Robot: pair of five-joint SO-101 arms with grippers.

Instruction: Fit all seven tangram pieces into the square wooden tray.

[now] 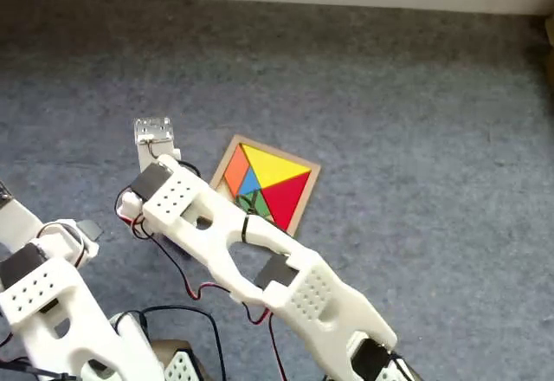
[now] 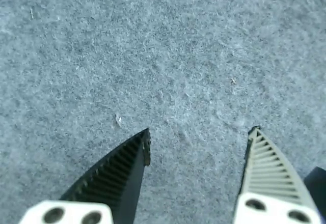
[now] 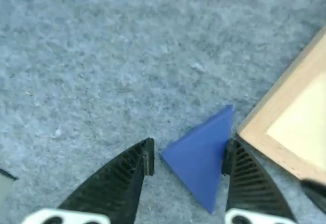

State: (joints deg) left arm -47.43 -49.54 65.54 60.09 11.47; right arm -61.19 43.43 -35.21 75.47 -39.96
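Lying flat on the grey desk [image 2: 153, 56], the blue triangle [image 3: 199, 158] sits just outside a corner of the wooden tray [image 3: 257, 132], so it looks like a piece not yet fitted. The right gripper [image 3: 188, 151] straddles it with jaws spread and holding nothing, one finger right against its edge, probably lined up for a pinch. Yellow [image 1: 273, 166], red [image 1: 286, 197], orange, light blue and green [image 1: 235, 171] pieces sit in the tray. The left gripper [image 2: 199, 131] hangs released over bare desk, likely keeping clear.

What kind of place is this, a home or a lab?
Probably a robotics test bench: two white plastic robot arms over a grey-blue felt-covered table, a square wooden tray holding coloured tangram pieces, and a blue triangular piece lying beside it.
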